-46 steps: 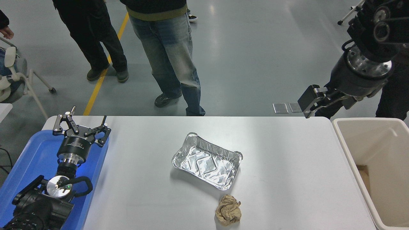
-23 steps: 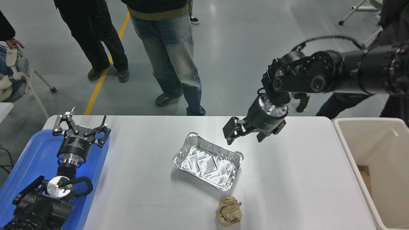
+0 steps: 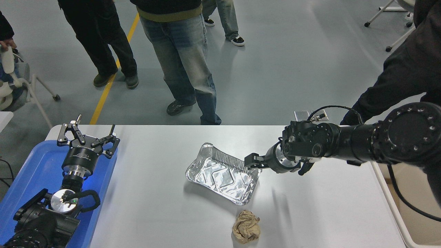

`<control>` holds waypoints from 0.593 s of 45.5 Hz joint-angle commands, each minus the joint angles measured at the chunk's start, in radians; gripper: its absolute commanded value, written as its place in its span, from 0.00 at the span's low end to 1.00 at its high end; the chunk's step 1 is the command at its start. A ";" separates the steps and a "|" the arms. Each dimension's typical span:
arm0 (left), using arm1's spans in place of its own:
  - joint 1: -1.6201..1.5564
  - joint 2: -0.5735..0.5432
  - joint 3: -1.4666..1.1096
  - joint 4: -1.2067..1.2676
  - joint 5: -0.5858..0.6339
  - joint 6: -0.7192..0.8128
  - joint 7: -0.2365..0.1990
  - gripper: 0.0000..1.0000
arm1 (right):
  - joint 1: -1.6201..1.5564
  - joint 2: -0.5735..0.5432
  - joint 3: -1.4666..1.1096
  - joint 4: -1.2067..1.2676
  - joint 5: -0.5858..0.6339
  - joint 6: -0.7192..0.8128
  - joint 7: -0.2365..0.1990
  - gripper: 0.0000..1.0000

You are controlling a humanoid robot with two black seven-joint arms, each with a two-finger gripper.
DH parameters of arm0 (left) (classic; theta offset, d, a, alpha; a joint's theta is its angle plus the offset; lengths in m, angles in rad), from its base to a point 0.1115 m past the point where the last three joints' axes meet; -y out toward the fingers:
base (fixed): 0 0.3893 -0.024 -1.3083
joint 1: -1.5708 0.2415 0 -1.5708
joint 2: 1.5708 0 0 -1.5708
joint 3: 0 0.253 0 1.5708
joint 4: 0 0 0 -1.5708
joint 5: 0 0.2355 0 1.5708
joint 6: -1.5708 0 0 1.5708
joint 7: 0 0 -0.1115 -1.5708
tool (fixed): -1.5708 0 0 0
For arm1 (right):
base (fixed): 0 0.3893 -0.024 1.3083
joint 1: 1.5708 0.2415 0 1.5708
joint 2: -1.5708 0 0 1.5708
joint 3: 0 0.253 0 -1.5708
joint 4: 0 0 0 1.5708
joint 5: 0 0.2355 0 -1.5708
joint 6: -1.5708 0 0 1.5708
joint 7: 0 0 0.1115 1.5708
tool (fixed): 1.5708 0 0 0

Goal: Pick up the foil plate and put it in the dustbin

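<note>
**Right gripper drops to the plate's corner**

Lowered from above, the right gripper (image 3: 250, 161) reaches leftward, arm nearly level over the desk (image 3: 310, 206); whether it pinches the foil plate (image 3: 220, 175) rim, I cannot tell. Left gripper (image 3: 88, 139) is parked, spread.

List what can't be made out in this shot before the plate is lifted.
- Right gripper: in the head view its tips merge with the foil plate's far right corner; open or shut, and whether it touches the rim, cannot be told.
- Dustbin: mostly hidden behind the right arm and cut off by the right edge; its contents do not show.
- Left gripper: parked over the blue tray, whose near part the arm covers.
</note>
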 commanded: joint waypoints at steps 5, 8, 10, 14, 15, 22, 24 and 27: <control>0.000 0.000 0.000 0.000 0.001 0.000 0.000 0.99 | -0.091 0.003 0.088 -0.023 0.002 -0.055 -0.018 0.98; 0.000 0.000 0.000 0.000 0.001 0.000 0.000 0.99 | -0.103 0.003 0.121 -0.021 0.002 -0.055 -0.018 0.98; 0.000 0.000 0.000 0.000 0.001 0.000 0.000 0.99 | -0.112 0.003 0.140 -0.021 0.003 -0.055 -0.018 0.98; 0.000 0.000 0.000 0.000 0.001 0.000 0.000 0.99 | -0.127 0.003 0.170 -0.023 0.031 -0.055 -0.018 0.98; 0.000 0.000 0.000 0.000 0.001 0.000 0.000 0.99 | -0.131 0.003 0.177 -0.023 0.038 -0.055 -0.018 0.98; 0.000 0.000 0.000 0.000 0.001 0.000 0.000 0.99 | -0.147 0.003 0.187 -0.023 0.051 -0.055 -0.018 0.97; 0.000 0.000 0.000 0.000 0.001 0.000 0.000 0.99 | -0.151 0.003 0.187 -0.026 0.049 -0.055 -0.018 0.96; 0.000 0.000 0.000 0.000 0.001 0.000 0.000 0.99 | -0.158 0.003 0.187 -0.038 0.049 -0.057 -0.018 0.93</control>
